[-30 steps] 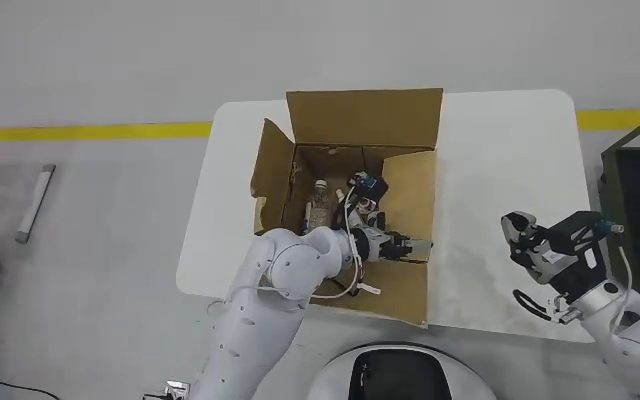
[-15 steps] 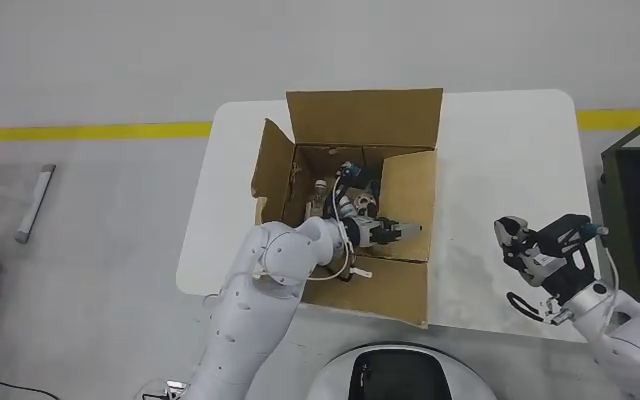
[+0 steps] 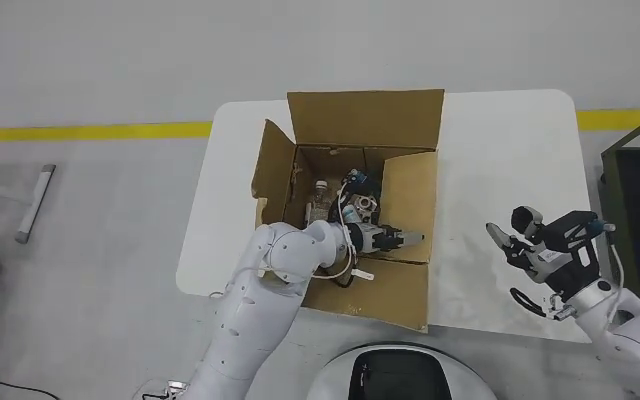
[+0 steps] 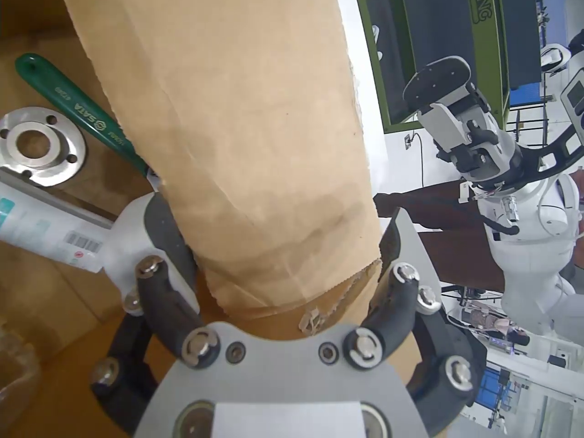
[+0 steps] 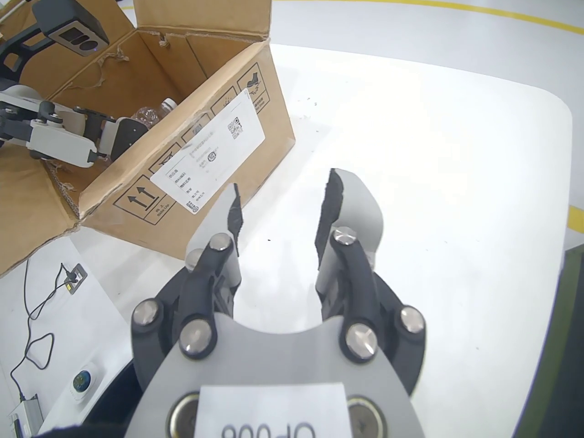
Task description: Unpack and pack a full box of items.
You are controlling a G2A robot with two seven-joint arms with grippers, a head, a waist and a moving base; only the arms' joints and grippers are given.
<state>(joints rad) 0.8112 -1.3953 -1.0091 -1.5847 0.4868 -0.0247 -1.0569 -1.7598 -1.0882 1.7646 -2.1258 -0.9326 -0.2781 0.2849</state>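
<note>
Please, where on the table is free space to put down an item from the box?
The widest bare patch of the table lies between the box's labelled side and the far corner, around the open right gripper. A narrow strip borders the box's other side. The box is crowded: wrench, flange, bottle, and the left gripper astride its flap.

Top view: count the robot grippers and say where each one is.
2. The left gripper is at the side of the cardboard box nearest the other arm; the right gripper is above the white table, apart from the box.
</note>
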